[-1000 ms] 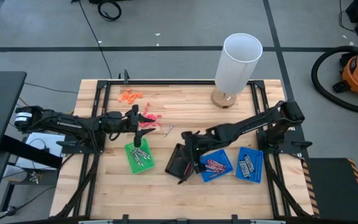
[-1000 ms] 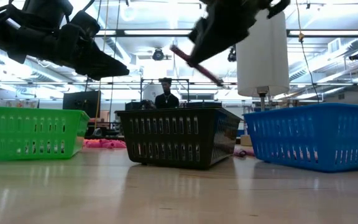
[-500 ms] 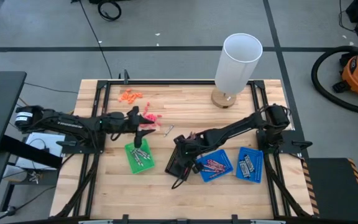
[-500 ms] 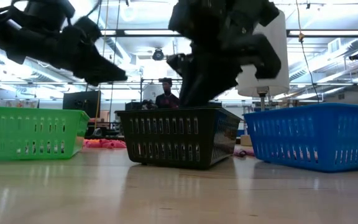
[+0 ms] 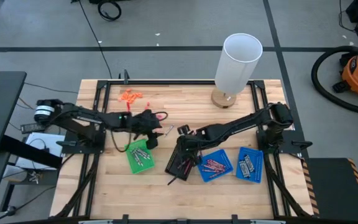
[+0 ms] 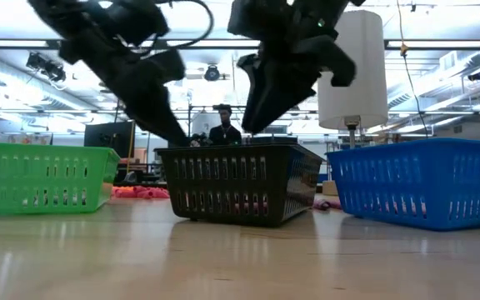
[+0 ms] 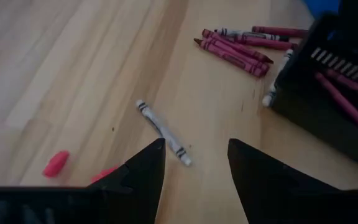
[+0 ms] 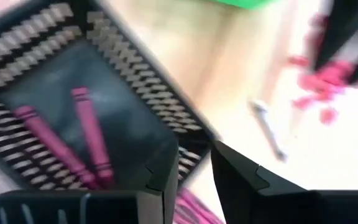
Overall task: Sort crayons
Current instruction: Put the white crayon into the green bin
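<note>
Above the black slatted plastic tray (image 5: 180, 163), the right gripper (image 5: 185, 142) hangs with fingers parted and empty; two pink-magenta crayons (image 8: 82, 140) lie inside. The left gripper (image 7: 194, 163), fingers part open, hovers over a loose grey-silver crayon (image 7: 163, 132) on the table (image 5: 185, 102). A skewed pinch could roll it away.

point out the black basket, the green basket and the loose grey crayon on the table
black basket (image 6: 236, 183): low view, front slatted wall.
green basket (image 5: 132, 163): high view, bare floor near its front left corner.
grey crayon (image 7: 163, 132): left wrist view, middle of its wrapper.
</note>
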Action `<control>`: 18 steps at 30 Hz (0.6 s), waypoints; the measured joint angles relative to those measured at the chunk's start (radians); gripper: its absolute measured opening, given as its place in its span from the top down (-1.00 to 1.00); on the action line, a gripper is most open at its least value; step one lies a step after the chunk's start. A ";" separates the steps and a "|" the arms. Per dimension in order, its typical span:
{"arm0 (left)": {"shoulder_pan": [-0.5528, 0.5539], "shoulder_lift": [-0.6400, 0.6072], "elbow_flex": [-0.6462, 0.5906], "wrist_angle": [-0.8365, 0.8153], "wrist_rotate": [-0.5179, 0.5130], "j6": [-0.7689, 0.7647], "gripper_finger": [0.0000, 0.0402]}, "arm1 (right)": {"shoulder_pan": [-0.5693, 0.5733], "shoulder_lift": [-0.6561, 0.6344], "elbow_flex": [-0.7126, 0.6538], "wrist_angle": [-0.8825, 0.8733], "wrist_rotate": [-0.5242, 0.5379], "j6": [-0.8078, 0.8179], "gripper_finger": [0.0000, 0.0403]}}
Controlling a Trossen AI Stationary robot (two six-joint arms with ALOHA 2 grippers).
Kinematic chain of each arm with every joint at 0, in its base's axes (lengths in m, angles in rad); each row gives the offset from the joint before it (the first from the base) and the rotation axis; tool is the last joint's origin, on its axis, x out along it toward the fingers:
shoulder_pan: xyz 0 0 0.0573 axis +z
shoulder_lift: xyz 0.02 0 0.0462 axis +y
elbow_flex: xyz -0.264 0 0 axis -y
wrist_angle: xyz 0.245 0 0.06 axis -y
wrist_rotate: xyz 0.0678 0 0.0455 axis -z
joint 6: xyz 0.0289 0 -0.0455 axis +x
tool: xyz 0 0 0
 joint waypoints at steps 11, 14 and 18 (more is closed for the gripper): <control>0.001 0.281 0.211 -0.102 -0.044 -0.071 0.07 | 0.042 -0.087 -0.028 -0.243 0.255 0.261 0.49; 0.001 0.335 0.273 -0.141 -0.049 -0.071 0.07 | 0.044 -0.106 -0.075 -0.236 0.255 0.306 0.49; 0.011 0.405 0.330 -0.207 -0.071 -0.070 0.07 | 0.055 -0.135 -0.140 -0.190 0.256 0.326 0.49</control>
